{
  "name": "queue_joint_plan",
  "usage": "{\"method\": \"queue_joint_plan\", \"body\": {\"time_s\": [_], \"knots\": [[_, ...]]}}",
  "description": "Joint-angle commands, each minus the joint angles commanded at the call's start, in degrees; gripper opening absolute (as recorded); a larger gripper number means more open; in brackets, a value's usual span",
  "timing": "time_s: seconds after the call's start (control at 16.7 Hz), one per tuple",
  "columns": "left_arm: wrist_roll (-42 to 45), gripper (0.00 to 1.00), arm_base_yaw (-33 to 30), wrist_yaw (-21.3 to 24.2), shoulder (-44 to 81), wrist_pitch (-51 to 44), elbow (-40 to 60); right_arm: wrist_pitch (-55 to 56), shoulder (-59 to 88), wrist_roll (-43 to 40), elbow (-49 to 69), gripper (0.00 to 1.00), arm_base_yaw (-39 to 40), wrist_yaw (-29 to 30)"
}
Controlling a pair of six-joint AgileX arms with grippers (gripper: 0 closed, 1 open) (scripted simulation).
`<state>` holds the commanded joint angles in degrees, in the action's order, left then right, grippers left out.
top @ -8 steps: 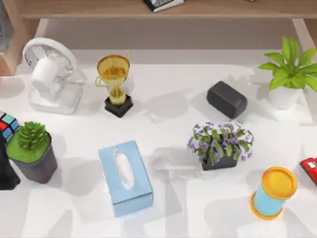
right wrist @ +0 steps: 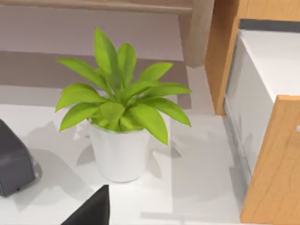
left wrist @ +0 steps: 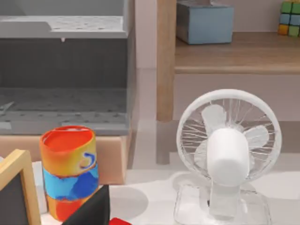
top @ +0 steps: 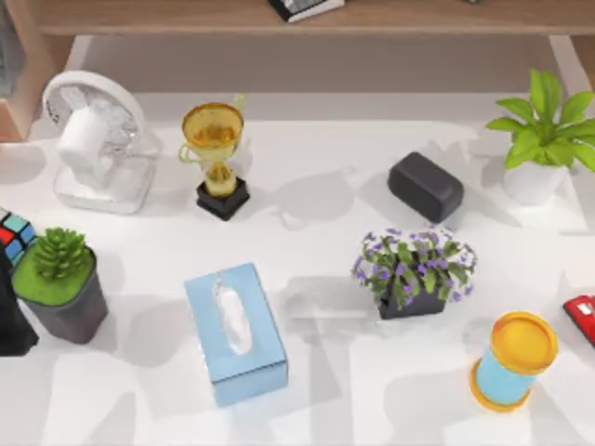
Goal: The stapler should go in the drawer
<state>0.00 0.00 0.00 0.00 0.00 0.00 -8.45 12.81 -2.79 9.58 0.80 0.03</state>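
The stapler (top: 582, 319) is a small bright red object with a black part, cut off by the table's right edge in the top view, just right of the yellow-lidded blue can (top: 513, 360). In the right wrist view, a wooden-fronted drawer (right wrist: 274, 159) with a pale grey inside stands pulled out beside the white-potted green plant (right wrist: 119, 117). A black part of my right gripper (right wrist: 91, 211) shows low in that view, in front of the plant. A black part of my left gripper (left wrist: 91, 211) shows before the white fan (left wrist: 228, 150) and an orange and blue can (left wrist: 69, 171).
On the table stand a white fan (top: 93, 139), a gold trophy (top: 216, 158), a dark grey rounded block (top: 425, 186), a purple flower pot (top: 414, 269), a blue tissue box (top: 234, 332), a succulent in a dark pot (top: 60, 283) and a colour cube (top: 13, 234). A wooden shelf (top: 279, 19) runs along the back.
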Motion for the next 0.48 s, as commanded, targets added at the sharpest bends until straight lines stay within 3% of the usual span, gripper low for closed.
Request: {"method": "queue_joint_plan", "body": {"time_s": [0.48], "knots": [[0.0,1.0,0.0,0.0,0.0,0.0,0.0,-23.34,43.24,-7.6,24.78,1.0,2.17,-0.1]]}}
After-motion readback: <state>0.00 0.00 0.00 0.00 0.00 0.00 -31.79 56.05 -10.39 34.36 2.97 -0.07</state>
